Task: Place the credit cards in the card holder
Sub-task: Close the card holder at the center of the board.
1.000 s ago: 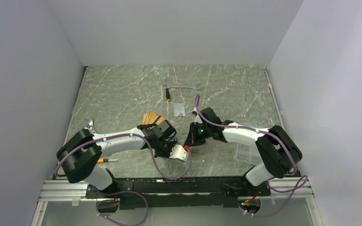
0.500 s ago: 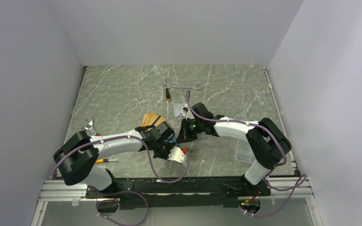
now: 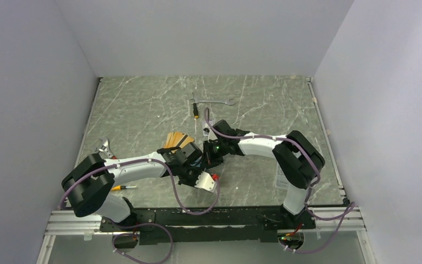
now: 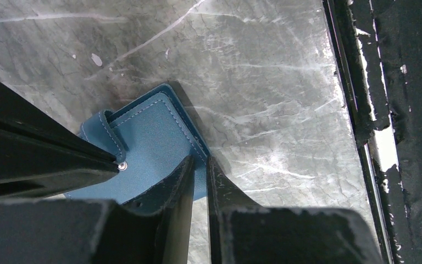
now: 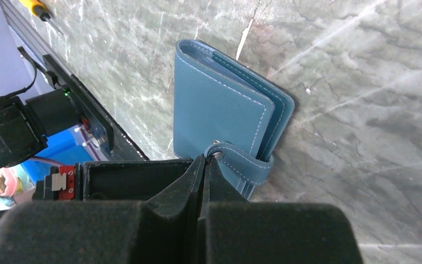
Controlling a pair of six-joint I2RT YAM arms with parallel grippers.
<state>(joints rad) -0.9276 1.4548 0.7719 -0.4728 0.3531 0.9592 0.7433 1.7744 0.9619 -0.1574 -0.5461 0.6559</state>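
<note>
Card holder [image 5: 220, 104] lies folded on the marble table [image 3: 143, 104], right between my two grippers. My right gripper [image 5: 203, 164] is pressed fully together, empty, its tip on the snap tab [image 5: 242, 160]. My left gripper [image 4: 199, 173] shows a bare slit at the holder's edge, and whether it grips, I cannot tell. Orange credit cards [image 3: 175, 138] fan out just behind.

this looks like a robotics lab, set up as a small test cell. plain pale walls [image 3: 209, 38] box in a marble-patterned table [image 3: 143, 104] on three sides. a white-and-black left arm [image 3: 134, 168] and right arm [image 3: 258, 144] stand on an aluminium rail [image 3: 71, 223] at the near edge, with purple cables [image 3: 181, 198] looping off them. a wrench [image 3: 213, 101] and a yellow-handled screwdriver [image 3: 122, 187] lie loose on the top.
</note>
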